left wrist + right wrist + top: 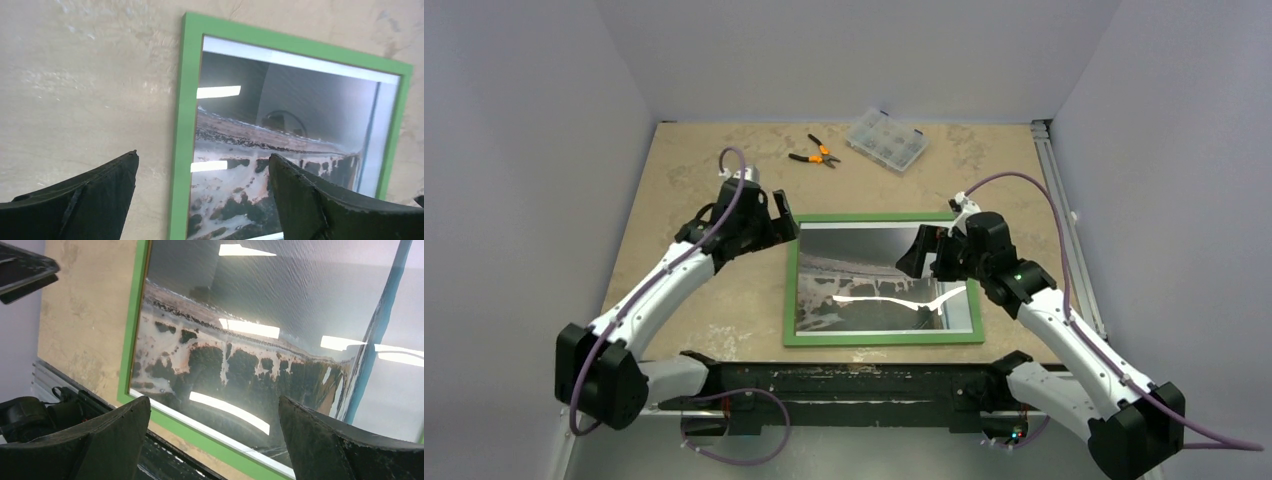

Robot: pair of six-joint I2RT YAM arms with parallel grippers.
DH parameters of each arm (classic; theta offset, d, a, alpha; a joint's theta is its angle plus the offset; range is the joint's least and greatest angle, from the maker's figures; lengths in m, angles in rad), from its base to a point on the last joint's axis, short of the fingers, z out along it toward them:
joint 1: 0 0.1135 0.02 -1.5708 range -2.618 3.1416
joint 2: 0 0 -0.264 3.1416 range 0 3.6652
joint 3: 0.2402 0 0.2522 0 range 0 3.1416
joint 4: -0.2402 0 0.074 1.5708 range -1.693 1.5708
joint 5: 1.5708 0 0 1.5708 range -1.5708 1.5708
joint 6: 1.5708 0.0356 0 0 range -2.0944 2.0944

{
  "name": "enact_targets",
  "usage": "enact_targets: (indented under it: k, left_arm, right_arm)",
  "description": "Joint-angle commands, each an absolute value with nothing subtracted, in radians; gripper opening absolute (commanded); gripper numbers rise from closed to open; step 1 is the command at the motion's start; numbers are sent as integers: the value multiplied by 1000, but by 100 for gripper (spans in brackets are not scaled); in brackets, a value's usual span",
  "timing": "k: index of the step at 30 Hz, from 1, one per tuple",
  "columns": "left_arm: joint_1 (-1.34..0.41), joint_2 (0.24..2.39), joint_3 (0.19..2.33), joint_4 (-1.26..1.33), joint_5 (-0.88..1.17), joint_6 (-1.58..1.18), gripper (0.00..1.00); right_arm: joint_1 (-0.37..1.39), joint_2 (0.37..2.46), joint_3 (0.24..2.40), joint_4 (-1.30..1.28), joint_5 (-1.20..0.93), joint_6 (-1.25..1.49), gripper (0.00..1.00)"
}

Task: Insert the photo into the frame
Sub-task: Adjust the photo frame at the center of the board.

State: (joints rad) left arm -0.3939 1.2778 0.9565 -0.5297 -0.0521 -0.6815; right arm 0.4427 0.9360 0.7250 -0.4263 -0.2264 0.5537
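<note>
Beige mottled tabletop [684, 200] is sitting between pale grey walls [524, 150]. We are seeing the frame [882, 339] lying flat at its centre, green side up, with the photo [864, 270] showing inside it. The left gripper [202, 160] and right gripper [215, 402] are hovering over opposite frame edges, spread wide, gripping nothing. Pliers [816, 153] and a clear parts box [886, 140] are resting near the far edge.

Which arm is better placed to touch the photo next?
Right, likely: the right gripper, open, hovers over the photo inside the green frame; the left gripper sits at the frame's corner.
</note>
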Motion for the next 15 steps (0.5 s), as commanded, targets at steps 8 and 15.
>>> enact_targets:
  k: [8,15]
  left_arm:
    - [-387,793,633,-263,-430,-465,100]
    - [-388,617,431,-122,-717,-284,100]
  right_arm:
    - [436,747,658,-278,255,484,99]
    - [437,516,321,158,633,239,99]
